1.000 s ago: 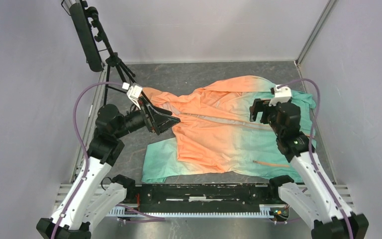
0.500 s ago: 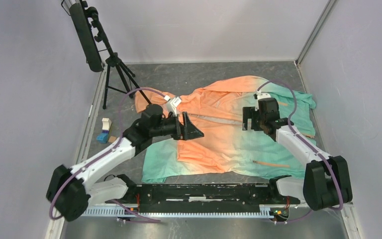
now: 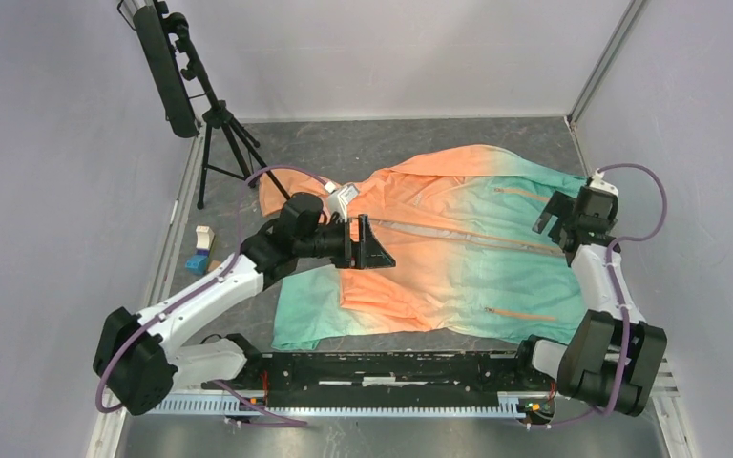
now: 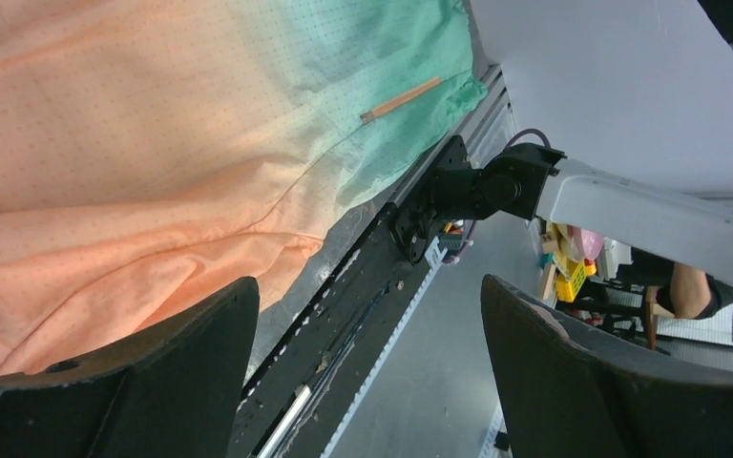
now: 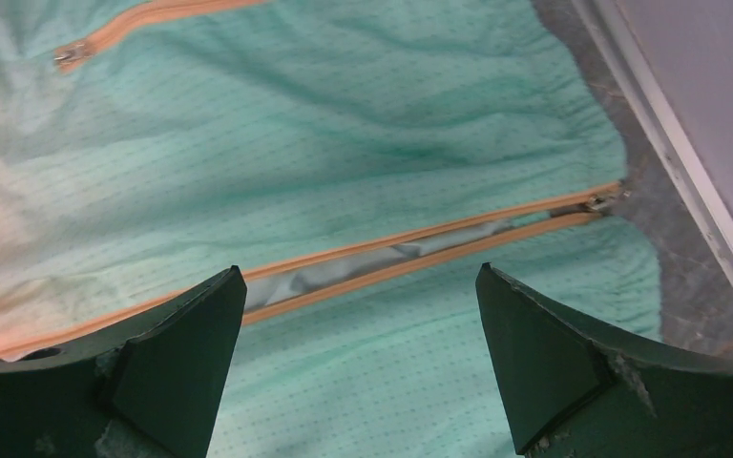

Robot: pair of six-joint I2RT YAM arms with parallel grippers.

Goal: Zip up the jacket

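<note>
The jacket (image 3: 439, 258) lies spread on the table, orange on the left and mint green on the right. Its grey front zipper (image 3: 458, 235) runs across the middle. My left gripper (image 3: 375, 246) is open and empty, above the orange part near the collar end. In the left wrist view (image 4: 367, 382) the orange cloth (image 4: 105, 172) and an orange pocket zip (image 4: 401, 98) show. My right gripper (image 3: 554, 218) is open and empty above the mint hem. In the right wrist view (image 5: 358, 382) the front zipper (image 5: 391, 253) gapes between orange tapes, with its slider (image 5: 596, 202) at the hem end.
A black tripod with a light bar (image 3: 205, 114) stands at the far left. Small blocks (image 3: 200, 253) lie by the left edge. A black rail (image 3: 391, 367) runs along the near edge. A wall (image 3: 687, 143) stands close to the right arm.
My right gripper has moved right, from the jacket's middle to its mint hem. My left gripper has moved right along the orange part. Both stay open.
</note>
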